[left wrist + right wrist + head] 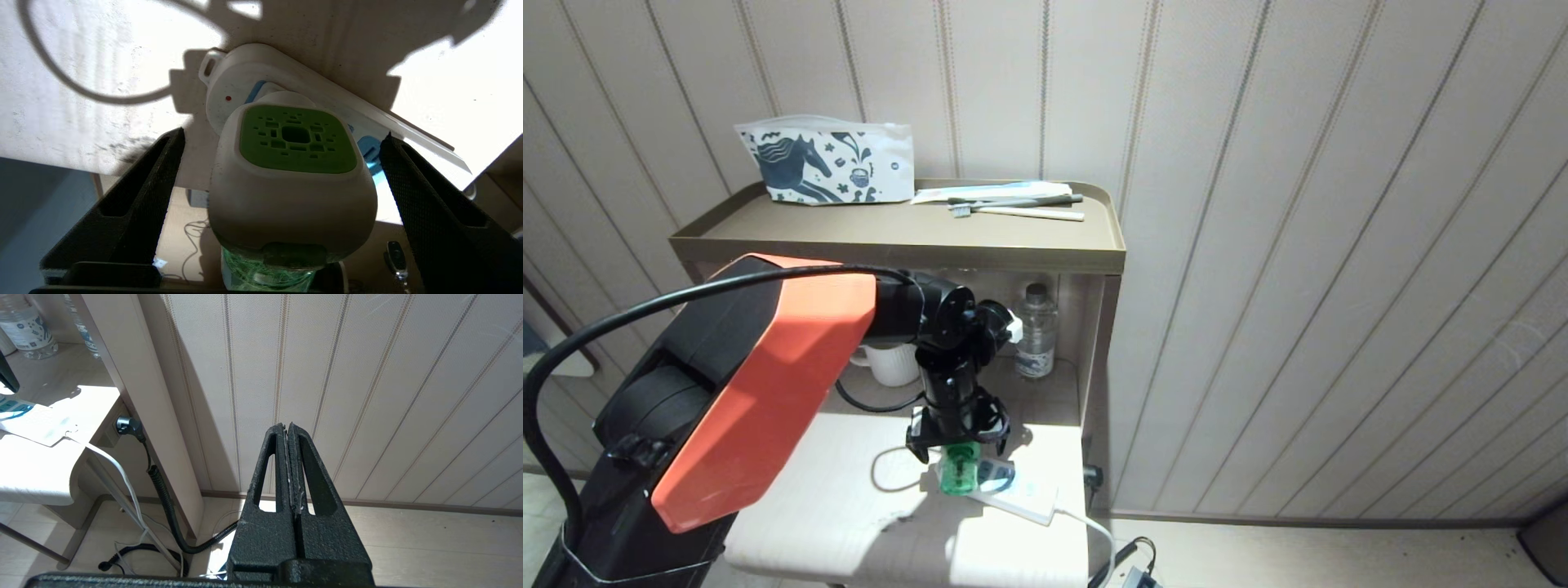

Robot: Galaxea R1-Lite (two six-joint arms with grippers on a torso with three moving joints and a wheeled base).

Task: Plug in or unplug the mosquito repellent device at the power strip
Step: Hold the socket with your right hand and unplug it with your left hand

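A pale, matte table [849, 506] stands before a striped panelled wall [1298, 245]. Above it, the left gripper [957, 445] spreads its black textured fingers [139, 196] wide around the rounded mosquito repellent device [292, 183], apparently plugged into the white power strip [1021, 490]. The right gripper [288, 430] is pressed closed beside the wall.

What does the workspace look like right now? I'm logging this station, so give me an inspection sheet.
Surface: white table, partly sunlit.
Job's things: mosquito repellent device seated in the power strip.
Clutter: mug and water bottle under the shelf; pouch and toothbrushes on top.
Grippers: left gripper open, straddling the device without touching; right gripper shut, parked by the wall.
Cables: white cord, black cable.
Surroundings: panelled wall.
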